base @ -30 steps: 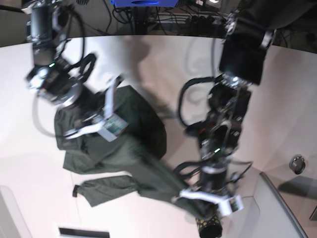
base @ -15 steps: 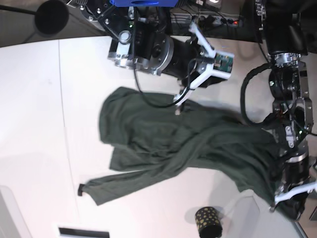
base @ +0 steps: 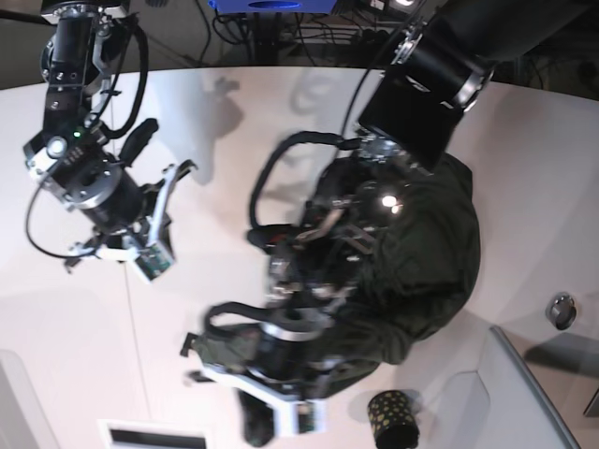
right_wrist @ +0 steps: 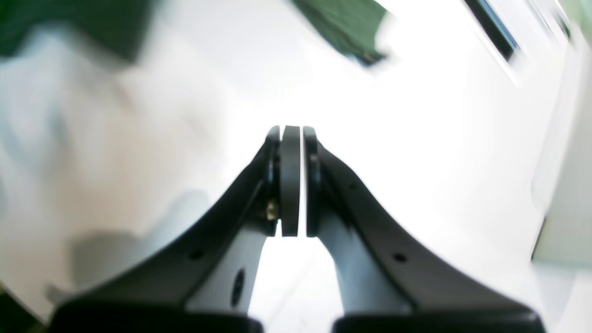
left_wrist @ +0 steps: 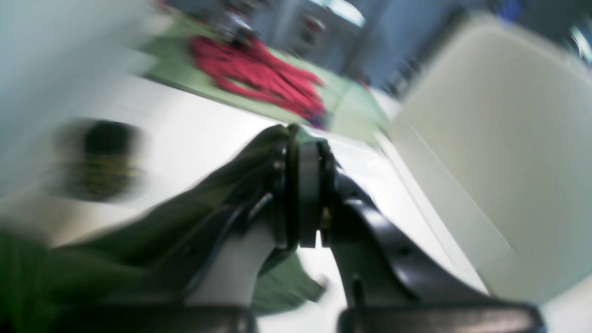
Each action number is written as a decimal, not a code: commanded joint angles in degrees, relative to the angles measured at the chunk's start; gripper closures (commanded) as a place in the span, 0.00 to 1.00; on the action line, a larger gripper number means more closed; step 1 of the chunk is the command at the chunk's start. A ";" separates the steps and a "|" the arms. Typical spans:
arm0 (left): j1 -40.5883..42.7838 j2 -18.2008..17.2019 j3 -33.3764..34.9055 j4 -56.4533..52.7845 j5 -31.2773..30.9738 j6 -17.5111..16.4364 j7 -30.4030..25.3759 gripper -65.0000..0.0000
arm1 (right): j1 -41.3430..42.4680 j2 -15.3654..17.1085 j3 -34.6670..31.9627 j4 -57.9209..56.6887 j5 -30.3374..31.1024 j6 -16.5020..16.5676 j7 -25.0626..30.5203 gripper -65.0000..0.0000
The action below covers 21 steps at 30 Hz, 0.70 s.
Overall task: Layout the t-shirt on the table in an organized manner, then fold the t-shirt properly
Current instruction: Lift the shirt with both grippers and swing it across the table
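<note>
The left gripper (left_wrist: 303, 196) is pinching the shirt (base: 421, 248), bunched at centre-right on the table (base: 524, 140), while the right gripper (right_wrist: 291, 180), closed and empty, should be regrasping an opposite edge to spread it.

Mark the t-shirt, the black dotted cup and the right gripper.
t-shirt (base: 421, 253): base view, bunched body.
black dotted cup (base: 393, 418): base view, side wall.
right gripper (right_wrist: 290, 134): right wrist view, closed fingertips.
</note>
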State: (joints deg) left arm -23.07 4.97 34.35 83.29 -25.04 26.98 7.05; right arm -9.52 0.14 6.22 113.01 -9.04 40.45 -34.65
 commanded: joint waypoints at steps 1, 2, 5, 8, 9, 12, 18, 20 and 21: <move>-2.47 4.03 4.29 -1.84 2.31 -1.71 -1.64 1.00 | 0.42 0.43 3.41 0.53 0.99 -0.45 0.59 0.99; -3.17 4.03 7.89 -5.35 4.07 -1.71 -1.91 1.00 | 0.33 0.43 6.31 0.18 2.31 -0.45 0.59 0.99; -6.51 4.03 22.57 -12.56 2.84 -0.74 -8.68 1.00 | -1.51 0.78 14.13 -0.53 6.62 -0.45 0.59 0.99; -9.24 4.03 28.82 -20.38 -2.79 1.11 -13.42 1.00 | -2.83 2.98 17.91 -2.99 10.93 -0.45 0.59 0.99; -10.12 4.03 29.87 -22.93 -4.46 1.11 -14.39 1.00 | -2.83 3.68 17.83 -4.13 11.98 -0.45 0.59 0.99; -10.47 4.03 31.63 -26.19 -7.71 1.11 -15.53 1.00 | -3.89 3.77 18.09 -6.42 13.57 -0.45 0.59 0.99; -7.30 4.03 31.81 -24.69 -7.62 1.02 -15.71 0.50 | -3.98 2.63 18.00 -9.06 15.06 -0.45 0.59 0.99; -6.51 4.03 31.81 -22.06 -7.62 1.02 -15.44 0.45 | -3.89 2.54 18.00 -9.23 15.06 -0.45 0.59 0.99; -6.34 4.03 31.81 -21.18 -7.62 0.93 -15.44 0.43 | -3.89 2.54 17.91 -9.23 15.06 -0.45 0.59 0.99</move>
State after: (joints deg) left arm -27.44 7.57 66.59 60.69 -33.54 27.88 -6.24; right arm -13.87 2.31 24.01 102.76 5.17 39.92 -35.14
